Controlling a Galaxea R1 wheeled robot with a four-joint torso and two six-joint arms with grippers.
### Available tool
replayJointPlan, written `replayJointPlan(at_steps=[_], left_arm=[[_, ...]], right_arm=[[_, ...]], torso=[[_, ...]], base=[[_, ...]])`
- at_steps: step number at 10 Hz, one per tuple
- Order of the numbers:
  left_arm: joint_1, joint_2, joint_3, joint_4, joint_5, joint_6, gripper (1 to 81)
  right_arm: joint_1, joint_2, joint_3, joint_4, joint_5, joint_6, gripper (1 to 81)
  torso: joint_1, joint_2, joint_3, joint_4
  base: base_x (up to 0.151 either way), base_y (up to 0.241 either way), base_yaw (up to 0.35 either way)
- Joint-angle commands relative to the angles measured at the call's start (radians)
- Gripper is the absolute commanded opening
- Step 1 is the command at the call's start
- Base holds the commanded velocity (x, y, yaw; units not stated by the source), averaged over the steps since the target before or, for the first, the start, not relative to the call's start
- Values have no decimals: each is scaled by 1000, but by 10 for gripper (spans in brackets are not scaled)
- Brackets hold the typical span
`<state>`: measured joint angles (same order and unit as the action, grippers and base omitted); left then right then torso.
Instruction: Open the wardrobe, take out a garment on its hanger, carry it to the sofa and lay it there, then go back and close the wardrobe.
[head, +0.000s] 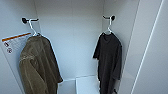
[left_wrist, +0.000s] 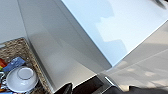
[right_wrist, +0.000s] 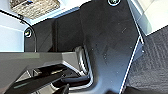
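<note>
- Two garments hang before us inside the wardrobe, whose white interior stands exposed in the head view, so we judge the opening step done and the taking-out not yet begun.
- The olive-brown jacket is the bulkier piece; it hangs from a black hook on the left wall, draped close against that wall beside an orange-edged label.
- The black T-shirt, the garment we are after, hangs on the opposite side, well apart from the jacket, its hem reaching down near the white shelf at the bottom.
- Its white hanger hooks over a black peg on the right wall, which keeps the shirt facing us and its shoulders spread.
- In the left wrist view we see a woven basket holding a white bowl, next to a pale panel.
- In the right wrist view a second woven basket lies beyond the robot's dark plate, with grey carpet to one side.
- We cannot tell how either gripper's jaws stand, and nothing appears held.
</note>
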<state>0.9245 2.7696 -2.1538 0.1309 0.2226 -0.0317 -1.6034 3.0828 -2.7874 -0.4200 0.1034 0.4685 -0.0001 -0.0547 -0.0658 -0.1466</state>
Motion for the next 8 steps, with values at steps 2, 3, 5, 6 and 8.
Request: replayJointPlan(at_steps=[2,3,5,6,8], left_arm=[[-252,-77,156,1,93,-57,811],[-284,-88,173,-2,119,-71,811],[-374,-108,232,0,169,-125,811],[-428,-106,247,0,190,-155,811],[-523,-90,247,-2,202,-259,811]], right_arm=[[42,1,3,0,-47,-1,811],[44,1,3,0,-47,-1,811],[45,0,3,0,-47,-1,811],[47,1,3,0,-47,-1,811],[49,1,3,1,-47,1,811]], torso=[[0,0,0,0],[0,0,0,0],[0,0,0,0],[0,0,0,0],[0,0,-1,0]], base=[[0,0,0],[0,0,0],[0,0,0],[0,0,0],[0,0,0]])
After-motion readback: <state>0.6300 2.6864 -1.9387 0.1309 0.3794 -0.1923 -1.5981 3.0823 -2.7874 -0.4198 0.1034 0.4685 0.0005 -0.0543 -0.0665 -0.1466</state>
